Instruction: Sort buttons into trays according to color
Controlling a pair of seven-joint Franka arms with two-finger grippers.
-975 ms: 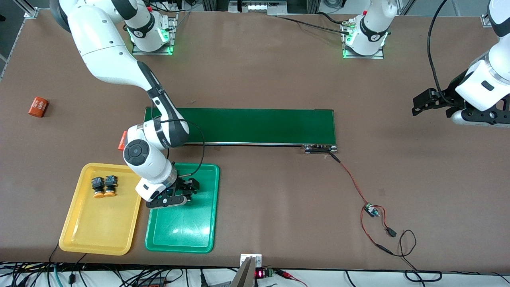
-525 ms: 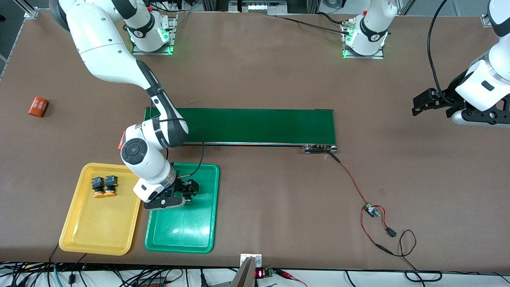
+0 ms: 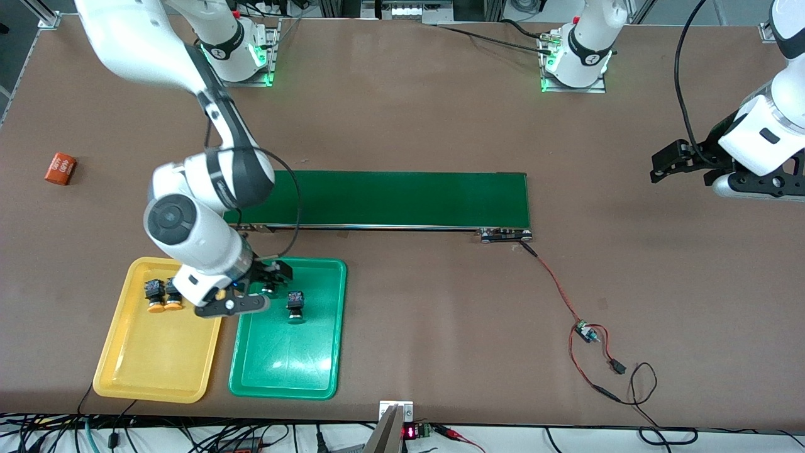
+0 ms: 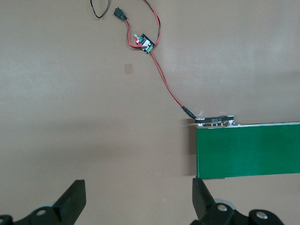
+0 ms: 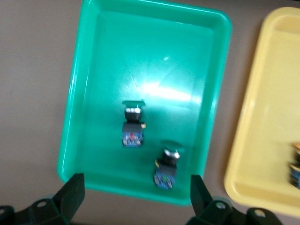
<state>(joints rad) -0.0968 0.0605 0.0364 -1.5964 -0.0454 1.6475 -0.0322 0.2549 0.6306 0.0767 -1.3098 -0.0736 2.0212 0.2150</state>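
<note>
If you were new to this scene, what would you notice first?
The right gripper hangs open over the green tray, where two green buttons lie. Beside it, the yellow tray holds two orange buttons. The left gripper waits open, over bare table at its own end.

two green buttons [image 5: 132, 124] in green tray [image 5: 93, 56]

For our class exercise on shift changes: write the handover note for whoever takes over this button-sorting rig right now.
Right gripper: open, empty, over the green tray.
Left gripper: open, empty, waiting over bare table at its own end.
Two yellow-orange buttons lie in the yellow tray; two green buttons lie in the green tray.
Done: all four sorted.
Left: nothing visible; conveyor belt carries no buttons.
</note>
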